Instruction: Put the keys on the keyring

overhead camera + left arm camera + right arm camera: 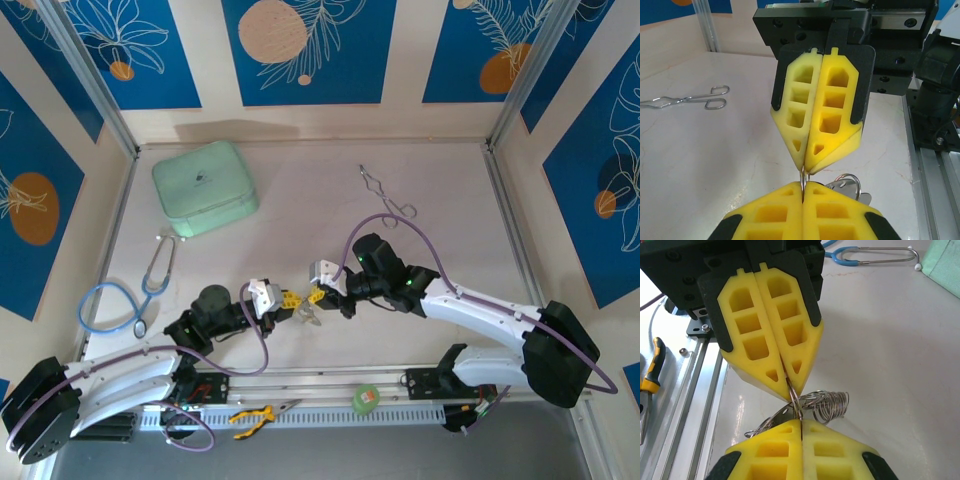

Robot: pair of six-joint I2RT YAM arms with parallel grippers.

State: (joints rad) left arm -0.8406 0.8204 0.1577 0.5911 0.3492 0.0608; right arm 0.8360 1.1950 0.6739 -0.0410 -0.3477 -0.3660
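Yellow-handled pliers (252,415) and a green tape roll (367,398) lie on the front rail; just beyond, left gripper (292,300) and right gripper (318,295) meet tip to tip, both clamped tight on the keyring (832,405), its wire coils bunched beside their tips; farther off lie a blue stethoscope (130,295), silver forceps (385,195) and a mint case (205,187).

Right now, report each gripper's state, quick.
Left gripper: closed, pinching the keyring wire.
Right gripper: closed on the same keyring.
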